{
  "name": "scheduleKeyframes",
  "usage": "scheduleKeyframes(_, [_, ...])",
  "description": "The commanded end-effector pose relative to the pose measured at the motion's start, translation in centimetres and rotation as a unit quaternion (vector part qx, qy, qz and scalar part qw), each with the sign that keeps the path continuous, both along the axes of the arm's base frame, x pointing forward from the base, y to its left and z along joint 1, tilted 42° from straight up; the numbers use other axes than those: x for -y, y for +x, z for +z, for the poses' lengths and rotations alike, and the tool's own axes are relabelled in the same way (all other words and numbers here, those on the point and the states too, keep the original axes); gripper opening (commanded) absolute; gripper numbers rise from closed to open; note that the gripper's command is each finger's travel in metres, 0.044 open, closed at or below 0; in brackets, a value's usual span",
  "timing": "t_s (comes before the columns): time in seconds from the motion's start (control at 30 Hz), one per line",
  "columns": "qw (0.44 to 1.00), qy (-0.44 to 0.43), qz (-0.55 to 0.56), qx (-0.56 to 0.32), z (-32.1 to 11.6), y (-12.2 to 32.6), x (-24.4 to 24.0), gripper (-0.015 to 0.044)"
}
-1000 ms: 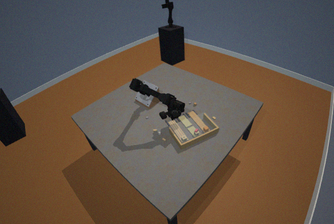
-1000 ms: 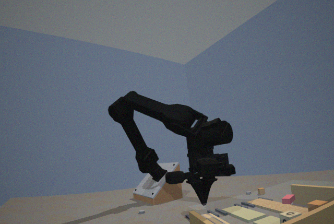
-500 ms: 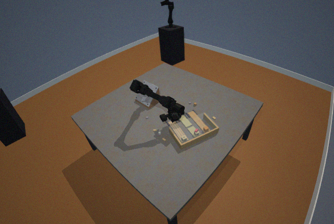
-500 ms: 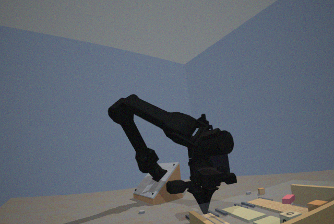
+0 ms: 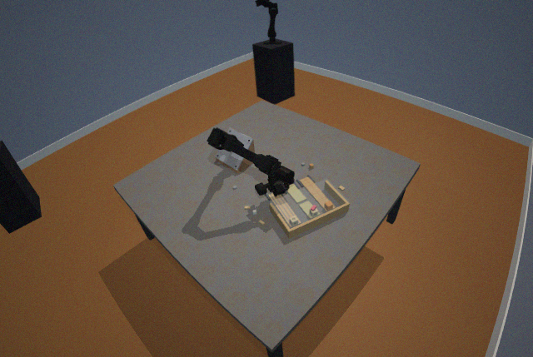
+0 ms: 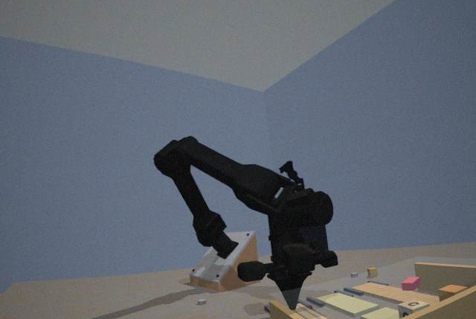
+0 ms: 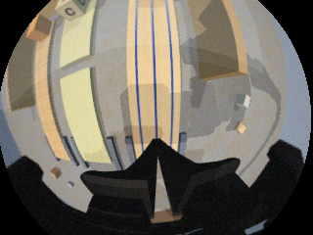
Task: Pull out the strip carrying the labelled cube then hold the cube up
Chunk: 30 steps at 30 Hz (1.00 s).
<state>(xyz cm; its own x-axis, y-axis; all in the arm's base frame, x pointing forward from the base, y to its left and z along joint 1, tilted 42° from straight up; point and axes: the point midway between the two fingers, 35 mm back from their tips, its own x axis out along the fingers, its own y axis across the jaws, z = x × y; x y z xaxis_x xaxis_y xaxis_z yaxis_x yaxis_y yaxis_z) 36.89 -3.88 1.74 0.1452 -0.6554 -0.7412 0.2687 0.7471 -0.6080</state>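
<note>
- The low-walled tray (image 5: 316, 220) (image 6: 445, 303) (image 7: 243, 54) looks like pale, matt wood.
- Inside the tray, the blue-lined strip (image 5: 281, 205) (image 7: 146, 73) looks like smooth, light wood.
- The split yellow-green strip (image 5: 296, 194) (image 6: 346, 303) (image 7: 80, 108), also in the tray, has a flat, matt finish, like painted card or wood.
- The cross-hatched orange strip (image 5: 314, 191) (image 6: 392, 292) (image 7: 45, 93), nearest the tray's orange cube (image 5: 328, 204) (image 6: 452, 291) (image 7: 39, 28), looks woody.
- Around the tray, the tabletop (image 5: 275, 275) (image 6: 115, 288) resembles mottled, matt stone.
- The claw (image 5: 280, 190) (image 6: 292, 308) (image 7: 156, 141) looks like dull black plastic.
</note>
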Motion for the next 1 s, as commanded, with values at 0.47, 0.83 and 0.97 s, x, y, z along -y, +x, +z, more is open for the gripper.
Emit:
scheduleKeyframes(0.47, [1.0,-0.001,0.002,-0.001,-0.07,0.05,0.09,0.0])
scheduleKeyframes(0.83, [1.0,-0.001,0.002,0.0,-0.14,0.12,0.17,0.0])
scheduleKeyframes(0.97, [1.0,-0.001,0.002,0.0,-0.17,0.14,0.2,0.0])
